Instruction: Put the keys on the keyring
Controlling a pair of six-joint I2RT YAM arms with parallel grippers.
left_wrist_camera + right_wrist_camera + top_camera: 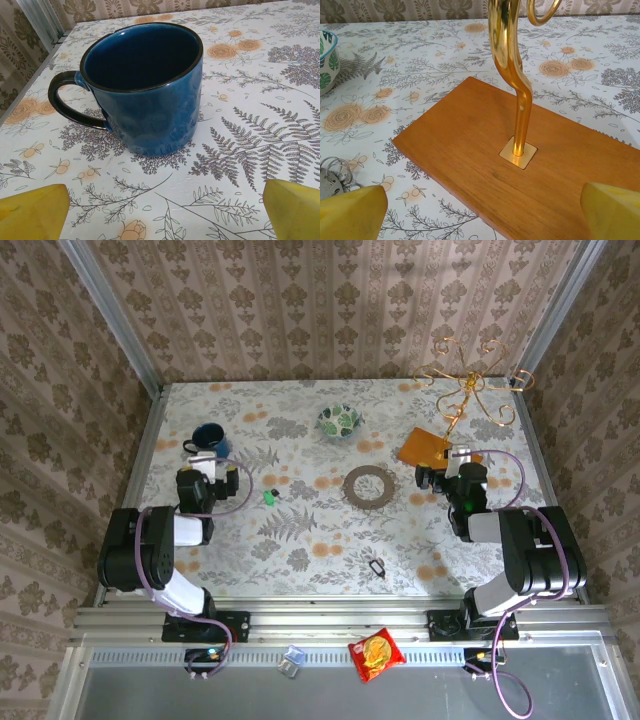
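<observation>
You have no writing here that can be read. The red packet (376,654) at six o'clock in the top view carries a round printed design, too small to make out. The blue mug (145,90) shows faint raised marks near its base, illegible.

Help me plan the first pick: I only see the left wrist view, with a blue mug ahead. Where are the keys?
Observer: The keys, green head showing, lie on the table to the right of the left gripper.
Operator: And the keyring?
Observer: The keyring lies apart from the keys, closer to the table's near edge than the flat brown ring.
Operator: Is the right arm busy?
Observer: The right gripper is open and empty, facing the wooden base of a gold stand.
</observation>
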